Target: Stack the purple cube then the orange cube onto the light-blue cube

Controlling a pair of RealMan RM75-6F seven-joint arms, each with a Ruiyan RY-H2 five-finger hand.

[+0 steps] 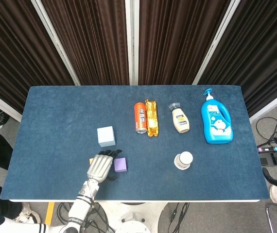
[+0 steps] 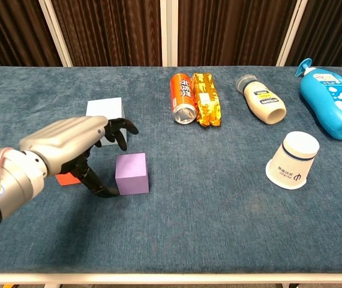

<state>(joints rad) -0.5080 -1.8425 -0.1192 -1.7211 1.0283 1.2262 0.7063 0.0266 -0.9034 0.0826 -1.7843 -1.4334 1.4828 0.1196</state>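
The purple cube (image 2: 131, 173) (image 1: 120, 164) sits on the blue table near its front edge. My left hand (image 2: 75, 144) (image 1: 99, 166) hovers just to its left, open, with fingers spread above the cube's left side and the thumb low beside it. The light-blue cube (image 2: 105, 108) (image 1: 106, 136) stands behind the hand, partly hidden in the chest view. The orange cube (image 2: 66, 178) lies under the hand, only a sliver showing; in the head view a small corner of the orange cube (image 1: 91, 160) peeks out. My right hand is in view only at the far right edge of the head view.
Behind stand an orange can (image 2: 182, 98), a gold snack pack (image 2: 206, 99), a lying mayonnaise bottle (image 2: 260, 99) and a blue pump bottle (image 2: 329, 96). A white paper cup (image 2: 291, 160) stands upside down at the right.
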